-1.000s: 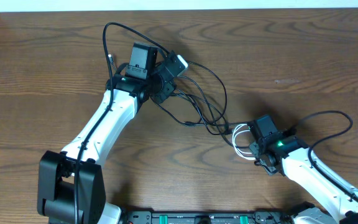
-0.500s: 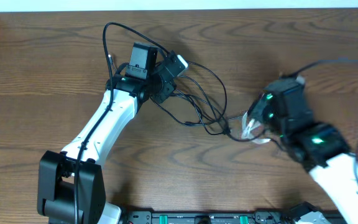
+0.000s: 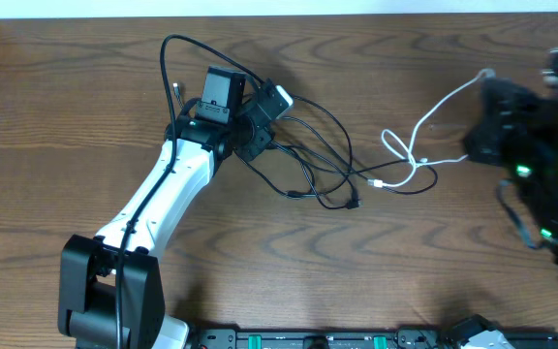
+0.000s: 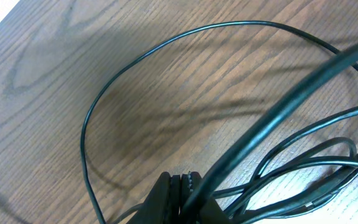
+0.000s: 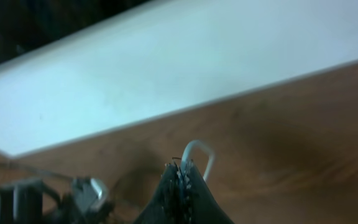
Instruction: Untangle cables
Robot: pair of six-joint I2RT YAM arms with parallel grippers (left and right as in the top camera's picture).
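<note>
Several thin black cables (image 3: 342, 131) lie tangled on the wooden table (image 3: 85, 116) at upper centre. My left gripper (image 3: 252, 145) sits on the left side of the tangle. In the left wrist view its jaws (image 4: 182, 185) are shut, with a black cable (image 4: 229, 25) looping ahead and another running across the fingers. The white cable (image 3: 434, 110) stretches from the tangle's right edge up to my right gripper (image 3: 492, 82), which is blurred and raised at the far right. In the right wrist view the jaws (image 5: 184, 169) are shut on the white cable (image 5: 202, 149).
The white cable's small plug end (image 3: 379, 183) lies beside a black plug (image 3: 354, 204). The table's far edge meets a white surface (image 5: 166, 74). The arm base rail (image 3: 308, 339) runs along the front edge.
My right arm has risen and swung up and to the right, drawing the coiled white cable out into a long line. The left arm has stayed put, but the black tangle's right-hand strands have shifted.
</note>
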